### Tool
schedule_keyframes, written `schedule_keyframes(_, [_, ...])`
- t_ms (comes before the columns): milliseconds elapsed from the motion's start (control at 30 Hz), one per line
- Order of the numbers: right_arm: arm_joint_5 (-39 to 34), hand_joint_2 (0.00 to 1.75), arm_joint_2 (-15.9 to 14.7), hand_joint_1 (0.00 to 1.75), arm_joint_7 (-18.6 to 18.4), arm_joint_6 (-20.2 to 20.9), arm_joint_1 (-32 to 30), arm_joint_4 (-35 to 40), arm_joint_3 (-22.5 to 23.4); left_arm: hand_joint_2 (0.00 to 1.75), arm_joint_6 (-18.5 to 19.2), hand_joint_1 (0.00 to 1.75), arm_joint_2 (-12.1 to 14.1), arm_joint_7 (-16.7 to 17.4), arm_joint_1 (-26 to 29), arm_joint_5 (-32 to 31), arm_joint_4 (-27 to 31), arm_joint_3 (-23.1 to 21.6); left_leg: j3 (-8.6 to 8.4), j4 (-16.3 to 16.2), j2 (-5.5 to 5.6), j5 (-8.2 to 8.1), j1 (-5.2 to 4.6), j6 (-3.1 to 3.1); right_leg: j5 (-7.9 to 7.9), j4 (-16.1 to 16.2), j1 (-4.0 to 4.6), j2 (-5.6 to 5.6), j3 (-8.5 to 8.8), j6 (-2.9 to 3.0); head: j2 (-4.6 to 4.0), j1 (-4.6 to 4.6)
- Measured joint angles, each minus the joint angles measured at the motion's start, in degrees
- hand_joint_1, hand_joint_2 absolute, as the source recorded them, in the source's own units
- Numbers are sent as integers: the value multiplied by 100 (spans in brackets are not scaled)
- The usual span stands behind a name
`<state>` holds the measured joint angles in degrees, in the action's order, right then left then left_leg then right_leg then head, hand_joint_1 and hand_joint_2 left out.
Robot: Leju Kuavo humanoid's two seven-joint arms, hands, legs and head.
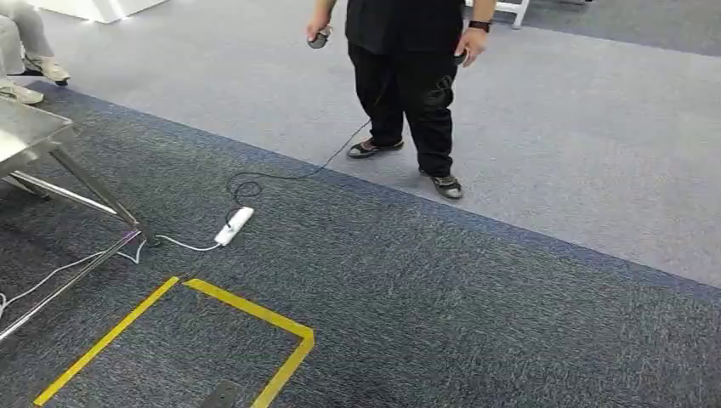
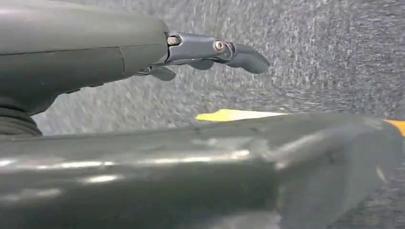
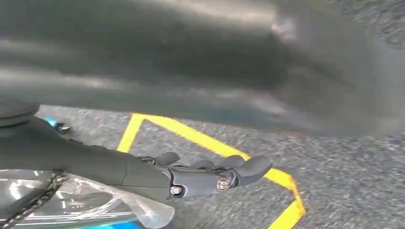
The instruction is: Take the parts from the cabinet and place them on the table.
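Clear-bagged part [image 3: 81,200] lies under the right hand [image 3: 191,176], fingers not holding it; left hand [image 2: 200,55] empty, fingers apart. Nothing carried; next, turn right toward the blue cart.

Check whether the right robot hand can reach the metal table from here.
Probably not yet. The right robot hand, empty, hangs low over the carpet; the metal table is off at the head view's left edge. It likely needs a turn first.
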<state>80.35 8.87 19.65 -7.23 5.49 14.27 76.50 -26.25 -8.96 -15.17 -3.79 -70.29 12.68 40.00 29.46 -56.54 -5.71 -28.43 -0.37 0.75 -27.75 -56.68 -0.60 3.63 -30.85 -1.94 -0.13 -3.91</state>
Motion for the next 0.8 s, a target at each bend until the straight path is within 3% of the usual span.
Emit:
schedule_keyframes(100, [50, 0, 15, 0, -66, 4, -23, -37, -33, 0, -20, 0, 39, -42, -5, 13, 2, -7, -51, 9, -121, -4, 15, -77, 0, -4, 23, -146, -100, 89, 0, 0])
schedule_keyframes(133, [74, 0, 28, 0, -85, 7, -30, -42, -44, 0, -28, 0, 50, -79, -10, 24, 11, -7, -31, -59, 76, -80, 43, -148, 25, 22, -13, -189, -25, 134, 0, -4])
schedule_keyframes(167, [76, 0, 59, 0, -109, 13, -23, -55, -61, 0, -31, 0, 70, -114, -13, 59, 11, -7, 51, -265, 329, -258, 45, -156, 44, 17, -12, -233, -35, 179, 0, -35])
schedule_keyframes(200, [77, 0, 59, 0, -116, 11, -4, -59, -90, 0, -31, 0, 72, -140, -4, 81, 11, -7, 210, -656, 449, -501, 49, -155, 51, 17, -10, -280, -50, 207, 0, -46])
schedule_keyframes(267, [72, 0, 59, 0, -144, -6, 22, -68, -120, 0, -28, 0, 85, -160, 31, 94, 11, -2, 621, -1616, 520, -933, 51, -147, 62, 15, 12, -435, -72, 234, 0, -48])
schedule_keyframes(300, [70, 0, 59, 0, -149, -13, 12, -68, -131, 0, -26, 0, 85, -160, 45, 88, 11, -2, 743, -1880, 523, -977, 50, -139, 65, 11, 26, -524, -74, 238, 0, -41])
schedule_keyframes(333, [59, 0, 59, 0, -149, -20, 1, -68, -135, 0, -26, 0, 85, -158, 50, 70, 11, -2, 720, -1824, 524, -862, 51, -125, 67, 7, 30, -600, -70, 239, 0, -43])
schedule_keyframes(400, [52, 0, 59, 0, -135, -28, -6, -70, -142, 0, -31, 0, 85, -144, 50, 31, 11, -2, 375, -1010, 578, -309, 51, -76, 67, -15, 40, -776, -58, 237, 0, -43])
schedule_keyframes(433, [39, 0, 61, 0, -127, -26, -2, -70, -148, 0, -33, 0, 90, -131, 51, 18, 11, -2, 154, -485, 726, -31, 51, -43, 64, -24, 40, -850, -52, 231, 0, -46])
schedule_keyframes(467, [35, 0, 70, 0, -120, -26, -4, -74, -153, 0, -35, 0, 101, -123, 57, 15, 11, -2, 20, -217, 1026, -4, 60, -2, 63, -28, 22, -907, -80, 223, 0, -39])
schedule_keyframes(500, [28, 0, 72, 0, -118, -26, 29, -81, -157, 0, -35, 0, 107, -112, 70, 13, 11, -4, 24, -92, 1106, -1, 80, -1, 68, -83, 46, -982, -111, 180, 0, -21])
schedule_keyframes(567, [11, 0, 74, 0, -114, -26, 11, -83, -164, 0, -35, 0, 109, -92, 65, 13, 11, -4, 29, -95, 1014, -48, 42, -10, 110, -62, -12, -1103, -195, 89, 0, -28])
schedule_keyframes(600, [2, 0, 74, 0, -116, -26, -19, -85, -164, 0, -37, 0, 109, -92, 69, 16, 11, -2, 23, -74, 956, -28, 35, 17, 133, -36, -16, -1160, -203, 47, 0, -39])
schedule_keyframes(633, [0, 0, 72, 0, -116, -26, -38, -85, -164, 0, -37, 0, 98, -92, 66, 9, 11, -2, -9, 40, 873, 28, 97, 64, 102, -69, -7, -1113, -263, 26, 0, -28])
schedule_keyframes(667, [-15, 0, 72, 0, -122, -33, -55, -85, -164, 0, -37, 0, 103, -94, 63, 7, 11, -2, -35, 71, 788, 41, 83, 86, -3, -207, 23, -743, -322, 12, 0, -15])
schedule_keyframes(700, [-17, 0, 74, 0, -127, -33, -46, -85, -166, 0, -37, 0, 103, -94, 63, 5, 11, -2, -34, 74, 729, 47, 74, 101, -171, -481, 23, -565, -468, -7, 0, 16])
schedule_keyframes(733, [-15, 0, 81, 0, -127, -31, -24, -94, -168, 0, -35, 0, 103, -94, 75, -2, 11, -2, -28, 71, 617, 44, 58, 104, -428, -1013, 5, -452, -731, -34, 0, 18])
schedule_keyframes(767, [-15, 0, 81, 0, -122, -31, -12, -98, -173, 0, -35, 0, 96, -94, 88, -2, 11, -2, -26, 71, 518, 38, 45, 111, -620, -1491, -9, -419, -962, -57, 0, 13])
schedule_keyframes(800, [-24, 0, 81, 0, -122, -31, -22, -101, -173, 0, -35, 0, 96, -94, 91, -2, 11, -2, -23, 67, 422, 32, 43, 111, -714, -1830, -19, -409, -1127, -82, 0, 16])
